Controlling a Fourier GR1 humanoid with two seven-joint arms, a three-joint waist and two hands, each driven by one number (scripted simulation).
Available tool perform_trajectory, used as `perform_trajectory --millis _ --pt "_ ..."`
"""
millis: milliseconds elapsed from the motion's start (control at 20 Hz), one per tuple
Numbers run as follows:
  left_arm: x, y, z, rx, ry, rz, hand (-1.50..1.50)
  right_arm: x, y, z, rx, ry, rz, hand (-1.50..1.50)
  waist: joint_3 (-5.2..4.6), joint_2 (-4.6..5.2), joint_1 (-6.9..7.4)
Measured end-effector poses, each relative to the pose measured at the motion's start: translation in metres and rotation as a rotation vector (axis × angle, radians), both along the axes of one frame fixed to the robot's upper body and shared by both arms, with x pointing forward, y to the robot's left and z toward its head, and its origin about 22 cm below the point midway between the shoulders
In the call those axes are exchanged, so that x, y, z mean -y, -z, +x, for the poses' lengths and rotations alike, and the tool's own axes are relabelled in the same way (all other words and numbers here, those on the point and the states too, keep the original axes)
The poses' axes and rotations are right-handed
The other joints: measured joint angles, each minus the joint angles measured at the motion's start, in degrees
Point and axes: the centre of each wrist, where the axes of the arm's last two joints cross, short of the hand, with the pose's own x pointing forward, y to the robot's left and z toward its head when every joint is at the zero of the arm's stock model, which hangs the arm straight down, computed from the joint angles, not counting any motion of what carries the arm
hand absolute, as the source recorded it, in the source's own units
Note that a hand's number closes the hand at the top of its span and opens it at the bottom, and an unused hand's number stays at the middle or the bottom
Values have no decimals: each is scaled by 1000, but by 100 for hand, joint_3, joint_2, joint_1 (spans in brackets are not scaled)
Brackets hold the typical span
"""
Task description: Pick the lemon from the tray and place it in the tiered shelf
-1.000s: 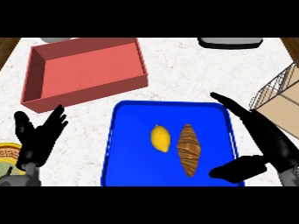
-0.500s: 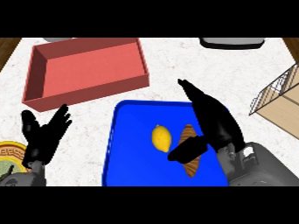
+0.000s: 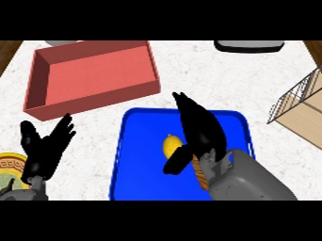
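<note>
A yellow lemon [image 3: 171,144] lies on the blue tray [image 3: 136,155] at the counter's front middle. My right hand [image 3: 200,127] hovers over the tray with straight fingers pointing away from me, its thumb [image 3: 178,161] reaching down beside the lemon's near side. The hand is open and holds nothing. A brown ridged pastry [image 3: 202,173] lies on the tray too, mostly hidden under my right wrist. The tiered shelf [image 3: 309,106], wire and pale wood, stands at the right edge. My left hand [image 3: 45,146] rests open at the lower left, fingers up.
A red square bin [image 3: 91,75] stands at the back left of the white marble counter. A yellow patterned plate [image 3: 0,172] peeks in at the lower left edge. A dark grey object [image 3: 249,45] sits at the back right.
My right hand has swung in from the tray's right side to over its middle, now covering the pastry and lying right of the lemon. The left hand has barely moved.
</note>
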Motion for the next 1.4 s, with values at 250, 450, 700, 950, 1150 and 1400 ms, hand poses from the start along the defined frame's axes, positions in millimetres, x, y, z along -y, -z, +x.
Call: perform_trajectory --millis 250,450,700,950,1150,1400 --pt "7 3 2 -6 -1 -5 0 -15 18 -3 -31 7 -59 -150 1 1 -23" --pt "5 0 1 -3 -6 -3 0 -21 29 -8 -31 27 -103 -150 1 -2 -34" --pt "1 1 -1 -2 -1 -7 0 -24 40 -15 -24 45 -139 -150 2 -2 -39" --pt "-5 -2 3 -1 0 -8 0 -30 48 -15 -32 56 -155 -150 2 2 -27" --pt "-3 0 3 -1 5 -7 0 -34 65 -15 -43 65 -203 -150 2 5 -19" --pt "-8 4 2 0 5 -5 0 -32 77 -6 -41 94 -251 -150 3 7 -13"
